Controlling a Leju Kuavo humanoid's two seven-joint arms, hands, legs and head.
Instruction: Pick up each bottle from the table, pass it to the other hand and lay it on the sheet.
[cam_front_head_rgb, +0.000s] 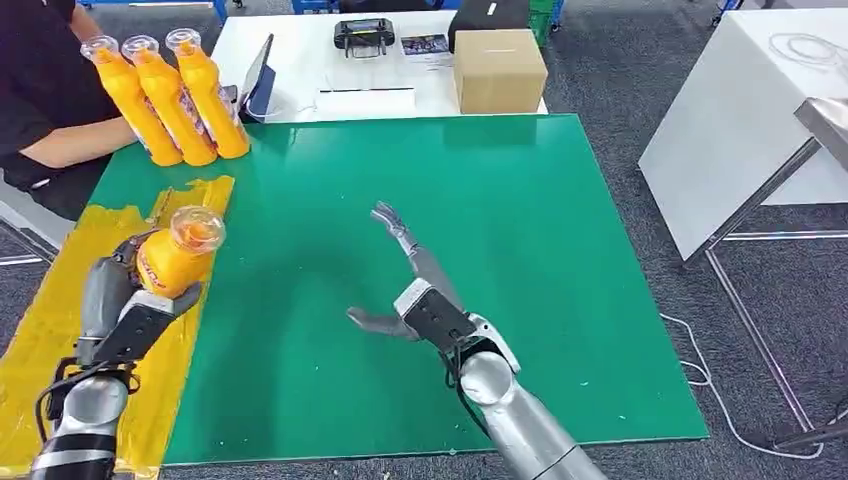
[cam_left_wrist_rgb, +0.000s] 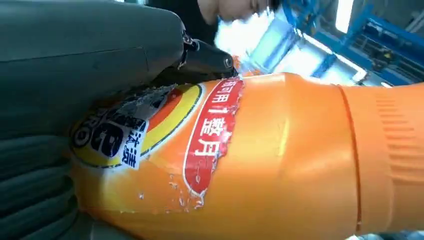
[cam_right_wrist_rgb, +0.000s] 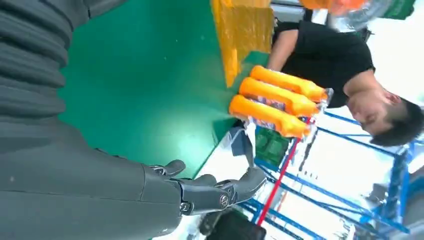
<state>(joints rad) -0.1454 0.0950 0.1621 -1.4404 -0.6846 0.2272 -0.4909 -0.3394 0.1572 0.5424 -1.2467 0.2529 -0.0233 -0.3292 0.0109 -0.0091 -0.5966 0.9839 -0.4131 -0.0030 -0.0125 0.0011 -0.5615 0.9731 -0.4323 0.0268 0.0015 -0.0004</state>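
Green tabletop carries yellow sheet along left edge. Left robot hand grips orange bottle above sheet, cap end tilted up and away from robot. Right robot hand hovers over middle of tabletop, fingers spread, holding nothing. Three more orange bottles stand together at far left corner, beside seated person. Cardboard box sits on white table beyond.

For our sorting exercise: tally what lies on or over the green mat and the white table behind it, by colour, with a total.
Orange: 4 bottles, three standing together, one in the left hand
Yellow: 1 sheet
Brown: 1 cardboard box
Black: 1 handheld controller, 1 case
Blue: 1 tablet
Multicoloured: 1 leaflet
Total: at least 10
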